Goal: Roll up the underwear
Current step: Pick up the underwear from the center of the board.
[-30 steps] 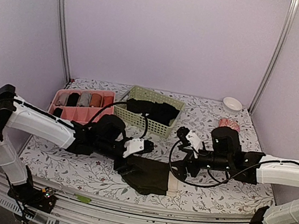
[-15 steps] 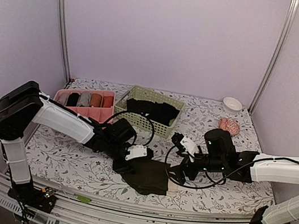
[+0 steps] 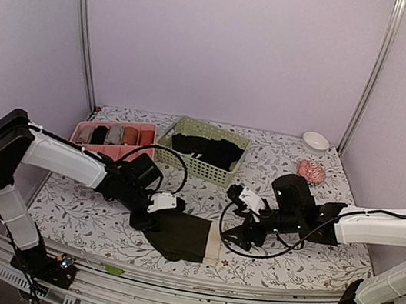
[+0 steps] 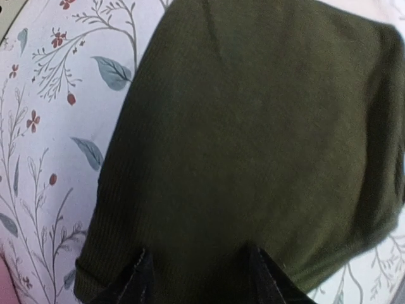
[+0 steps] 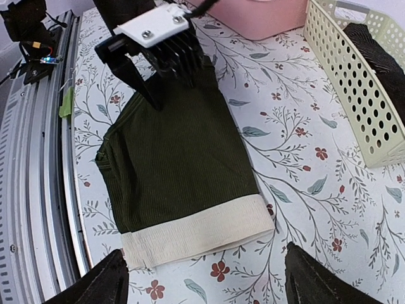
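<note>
Containers first: pink tray (image 3: pixel 107 155) at back left of the table (image 3: pixel 76 213). Its rear row of compartments holds small cloth bundles (image 3: pixel 116 135) in black, grey and tan, side by side. The front compartments look mostly bare, w/ something dark in the leftmost; can't tell what. Just right of it is a pale green basket (image 3: pixel 209 170) w/ a heap of black garments (image 3: pixel 207 150) inside, reaching rim height. A small white bowl (image 3: pixel 315 140) sits at back right; contents not visible.

The underwear (image 3: pixel 183 236) lies flat and spread out at near-ctr of the table, in front of the basket and apart from it. In the top view its long axis runs approx. left-right. The cream waistband (image 5: pixel 197 231) is at the right-arm end and the dark hem end points to the left arm.

The left fingers (image 4: pixel 140 282) are about half spread, tips down on the hem end. The cloth btwn them is flat, not bunched, and no pinch is visible.

The right fingers (image 5: pixel 114 282) are spread wide, just off the waistband end and over bare table. They aren't touching the cloth, and the waistband lies btwn and ahead of the tips in the wrist view.
</note>
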Controlling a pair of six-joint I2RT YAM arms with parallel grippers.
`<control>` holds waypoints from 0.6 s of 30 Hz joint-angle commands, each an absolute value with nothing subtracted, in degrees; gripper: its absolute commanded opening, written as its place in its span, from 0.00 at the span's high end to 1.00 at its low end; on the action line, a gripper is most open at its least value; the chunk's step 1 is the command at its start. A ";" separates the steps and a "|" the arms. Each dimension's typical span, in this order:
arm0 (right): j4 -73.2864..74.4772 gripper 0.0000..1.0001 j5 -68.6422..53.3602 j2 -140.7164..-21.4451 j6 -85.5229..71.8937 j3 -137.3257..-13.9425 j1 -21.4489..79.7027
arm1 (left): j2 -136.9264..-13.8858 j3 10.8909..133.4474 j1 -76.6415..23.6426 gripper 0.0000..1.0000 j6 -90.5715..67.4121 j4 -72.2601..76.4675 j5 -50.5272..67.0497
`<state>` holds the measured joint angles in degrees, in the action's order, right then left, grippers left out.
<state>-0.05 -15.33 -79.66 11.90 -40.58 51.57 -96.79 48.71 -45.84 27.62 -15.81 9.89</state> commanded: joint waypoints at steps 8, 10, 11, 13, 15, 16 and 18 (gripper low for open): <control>-10.85 0.45 -14.64 -80.10 19.26 -34.98 57.31 | -72.81 34.36 -49.89 0.43 31.02 2.03 17.75; -11.76 0.49 -13.94 -81.54 19.95 -34.89 59.29 | -75.06 34.89 -51.21 0.44 30.09 0.12 16.83; -12.10 0.51 -13.56 -82.42 20.28 -34.87 60.06 | -76.28 34.97 -52.03 0.45 29.68 -0.20 15.92; -12.45 0.54 -12.77 -84.36 21.18 -34.84 61.51 | -77.78 34.51 -53.56 0.46 29.05 -0.09 15.10; -13.10 0.56 -12.06 -86.37 21.93 -34.59 62.69 | -77.74 33.37 -54.51 0.48 28.49 1.48 14.22; -13.37 0.56 -11.91 -86.74 22.16 -34.39 63.07 | -77.32 33.02 -54.87 0.48 28.32 1.72 13.62; -13.49 0.57 -11.40 -88.15 22.74 -34.26 63.70 | -76.48 32.36 -55.07 0.49 27.99 2.33 13.18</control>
